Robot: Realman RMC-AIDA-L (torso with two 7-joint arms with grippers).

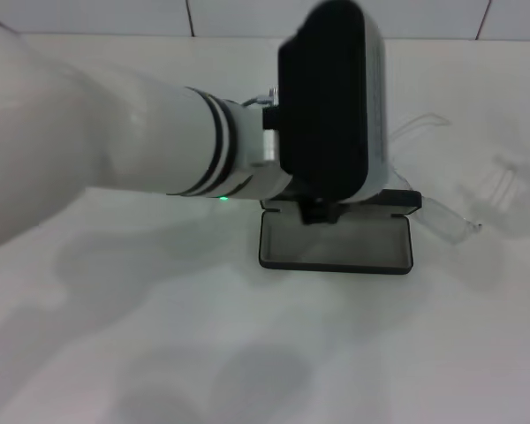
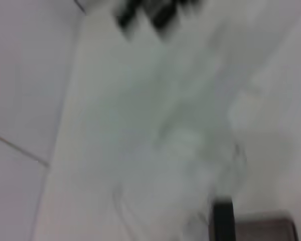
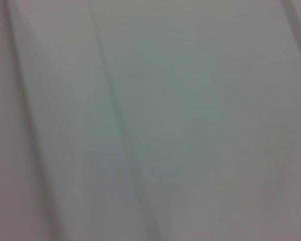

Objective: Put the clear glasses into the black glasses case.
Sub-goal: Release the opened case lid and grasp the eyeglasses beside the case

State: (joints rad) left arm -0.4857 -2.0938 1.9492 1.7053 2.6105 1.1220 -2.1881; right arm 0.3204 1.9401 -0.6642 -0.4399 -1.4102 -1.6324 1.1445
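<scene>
The black glasses case (image 1: pixel 336 240) lies open at the table's middle, its grey lining bare. The clear glasses (image 1: pixel 448 221) lie on the white table just right of the case, and one clear arm (image 1: pixel 420 124) reaches toward the back. Whether they touch the case I cannot tell. My left arm comes in from the left, and its black gripper (image 1: pixel 325 106) hangs over the case's rear half, hiding it. In the left wrist view the case's corner (image 2: pixel 263 227) shows, with the glasses a faint blur (image 2: pixel 233 160). My right gripper is out of view.
The white table (image 1: pixel 159 336) spreads out in front of the case. A tiled wall (image 1: pixel 115 16) runs along its back edge. The right wrist view shows only a plain pale surface (image 3: pixel 150 120).
</scene>
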